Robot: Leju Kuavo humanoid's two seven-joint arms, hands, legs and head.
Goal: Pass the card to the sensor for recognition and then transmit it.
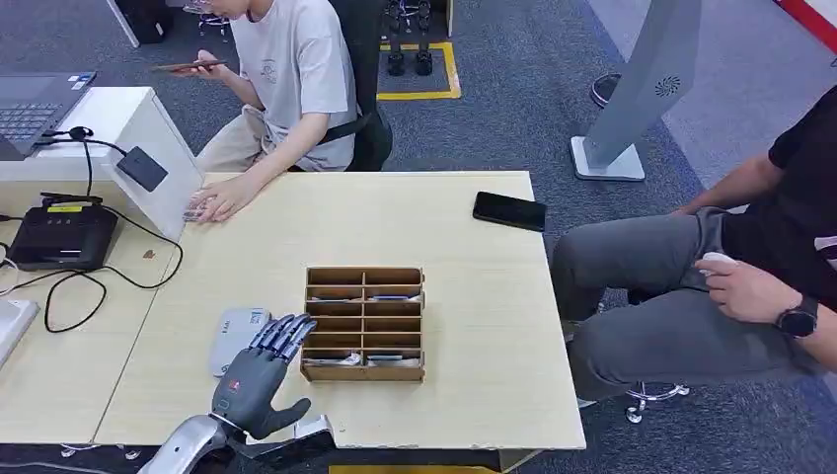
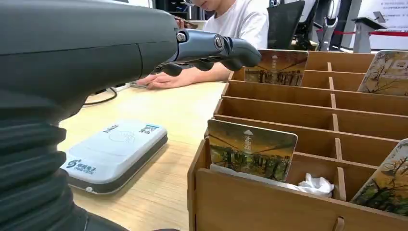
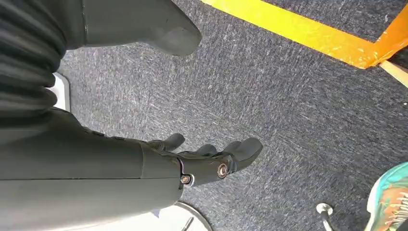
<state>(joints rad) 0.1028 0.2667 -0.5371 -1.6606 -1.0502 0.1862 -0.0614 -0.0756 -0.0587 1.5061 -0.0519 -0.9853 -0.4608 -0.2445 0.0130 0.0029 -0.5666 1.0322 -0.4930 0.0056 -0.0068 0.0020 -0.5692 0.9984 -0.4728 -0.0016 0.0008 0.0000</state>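
Note:
A wooden card rack [image 1: 364, 323] with several slots stands on the light table [image 1: 464, 286]; cards with landscape prints stand in it, one in the nearest slot [image 2: 251, 151]. A white card sensor [image 1: 237, 339] lies flat left of the rack, also seen in the left wrist view [image 2: 113, 154]. My left hand [image 1: 259, 375] hovers between sensor and rack, fingers spread and extended, holding nothing; its fingers [image 2: 216, 50] reach over the rack's edge. My right hand [image 3: 207, 161] hangs over grey carpet, fingers loosely apart, empty.
A black phone [image 1: 508, 210] lies at the table's far right. A person [image 1: 281, 89] sits at the far side with a hand on the table; another person [image 1: 730, 276] sits at the right. A black box [image 1: 61, 237] with cables sits at the left.

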